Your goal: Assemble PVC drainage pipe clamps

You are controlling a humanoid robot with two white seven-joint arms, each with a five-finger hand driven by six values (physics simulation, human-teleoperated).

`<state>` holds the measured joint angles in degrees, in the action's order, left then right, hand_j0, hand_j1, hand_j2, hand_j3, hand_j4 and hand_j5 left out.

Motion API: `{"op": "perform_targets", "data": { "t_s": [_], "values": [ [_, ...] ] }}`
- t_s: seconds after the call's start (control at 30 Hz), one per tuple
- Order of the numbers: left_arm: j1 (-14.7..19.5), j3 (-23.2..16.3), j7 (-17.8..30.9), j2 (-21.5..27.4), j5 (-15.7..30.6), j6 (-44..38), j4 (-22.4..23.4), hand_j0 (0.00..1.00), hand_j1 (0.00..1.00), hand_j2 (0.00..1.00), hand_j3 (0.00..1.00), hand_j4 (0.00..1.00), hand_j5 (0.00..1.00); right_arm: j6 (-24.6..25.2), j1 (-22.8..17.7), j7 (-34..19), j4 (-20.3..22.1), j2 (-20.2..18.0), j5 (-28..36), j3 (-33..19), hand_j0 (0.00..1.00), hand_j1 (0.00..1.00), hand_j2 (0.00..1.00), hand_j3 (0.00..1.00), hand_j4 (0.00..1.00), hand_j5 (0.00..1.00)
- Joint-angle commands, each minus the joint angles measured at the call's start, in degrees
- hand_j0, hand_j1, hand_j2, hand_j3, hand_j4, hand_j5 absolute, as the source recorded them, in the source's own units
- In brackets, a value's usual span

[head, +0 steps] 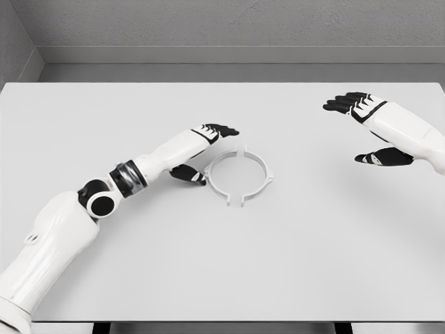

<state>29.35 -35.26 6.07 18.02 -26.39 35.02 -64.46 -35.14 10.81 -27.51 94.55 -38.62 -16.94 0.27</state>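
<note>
One white clamp ring (238, 177) flat on table (222, 278), centre frame | left hand (203, 149) just left of ring, fingers spread, empty | right hand (368, 129) upper right, spread, empty

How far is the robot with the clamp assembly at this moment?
Done: the two clamp halves are set together as a ring. In hand: the left hand, open, is beside the white clamp ring on the table, holding nothing. The right hand hovers open, far right. Left: drawing the left hand back from the ring.

A bare simulated test space, perhaps a lab: a plain white table (222, 278) fills the view, with grey walls (229, 24) at the far side.
</note>
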Motion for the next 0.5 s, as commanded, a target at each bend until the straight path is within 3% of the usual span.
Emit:
{"op": "perform_targets", "data": {
  "t_s": [0.0,0.47],
  "values": [
    [0.0,0.0,0.0,0.6,0.5,0.0,0.0,1.00,1.00,1.00,1.00,1.00,1.00,0.1,0.0,0.1,0.0,0.0,0.4,0.0,1.00,1.00,1.00,1.00,1.00,1.00],
    [1.2,0.3,0.0,2.3,0.4,0.0,0.9,1.00,1.00,1.00,1.00,1.00,1.00,0.1,0.0,0.1,-0.2,0.0,0.4,0.0,1.00,1.00,1.00,1.00,1.00,1.00]
  ]
}}
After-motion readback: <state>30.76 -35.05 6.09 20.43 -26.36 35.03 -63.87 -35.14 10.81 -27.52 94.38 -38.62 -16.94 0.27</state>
